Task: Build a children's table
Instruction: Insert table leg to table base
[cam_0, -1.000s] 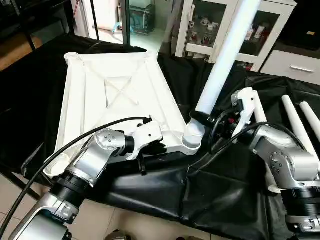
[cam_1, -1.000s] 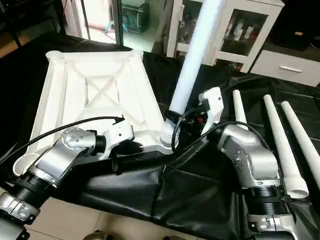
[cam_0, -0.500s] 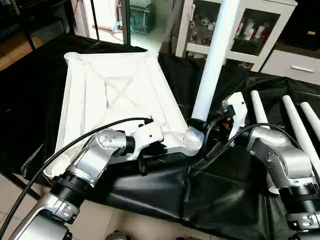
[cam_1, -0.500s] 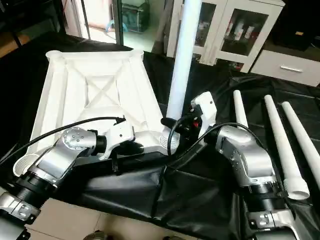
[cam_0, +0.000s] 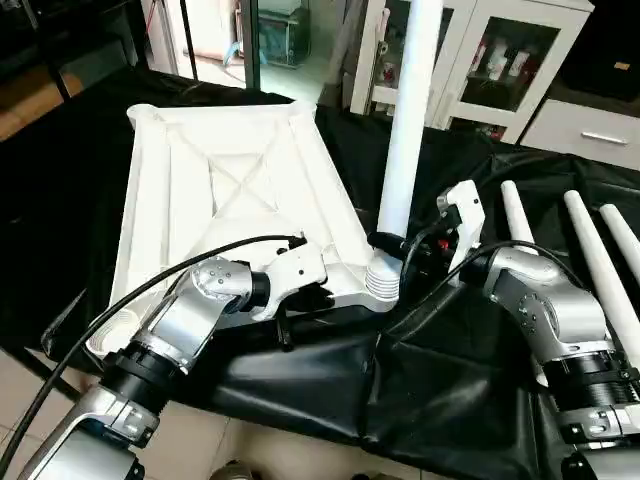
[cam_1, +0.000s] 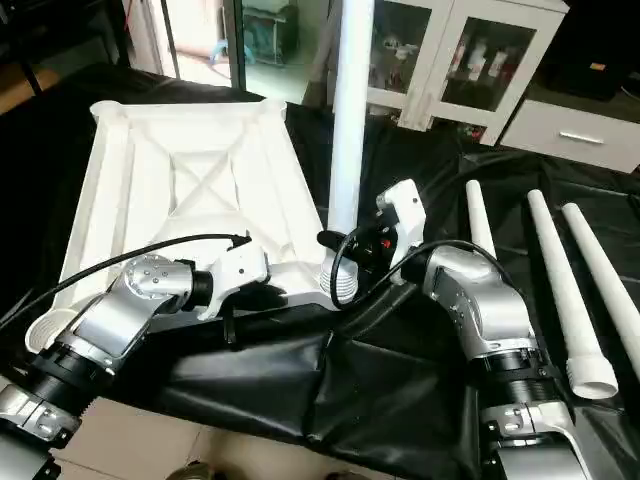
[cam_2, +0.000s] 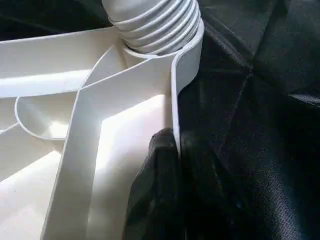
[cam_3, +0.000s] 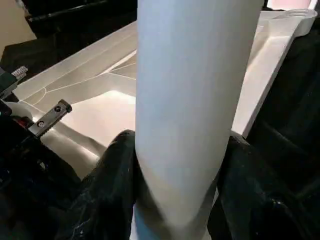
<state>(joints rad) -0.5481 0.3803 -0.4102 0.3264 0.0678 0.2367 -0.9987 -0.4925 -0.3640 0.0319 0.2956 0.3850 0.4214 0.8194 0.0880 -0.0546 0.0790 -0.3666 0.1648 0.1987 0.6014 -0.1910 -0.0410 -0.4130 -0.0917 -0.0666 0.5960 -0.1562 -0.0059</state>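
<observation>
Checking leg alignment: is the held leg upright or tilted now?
Upright. The leg rises straight from the corner socket, ribbed end in it, right pincer clamped round its base.

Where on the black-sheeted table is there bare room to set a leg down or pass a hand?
Bare black sheet lies between the table top and the three spare legs, beyond the right gripper. Another bare strip runs along the near edge. It is crowded at the near corner socket, where the upright leg and left gripper meet.

Table top (cam_0: 230, 190) lies underside-up on the work table (cam_0: 440, 400). One leg (cam_0: 405, 150) stands in its near right corner socket (cam_0: 380, 285). Three spare legs (cam_1: 560, 280) lie to the right.
</observation>
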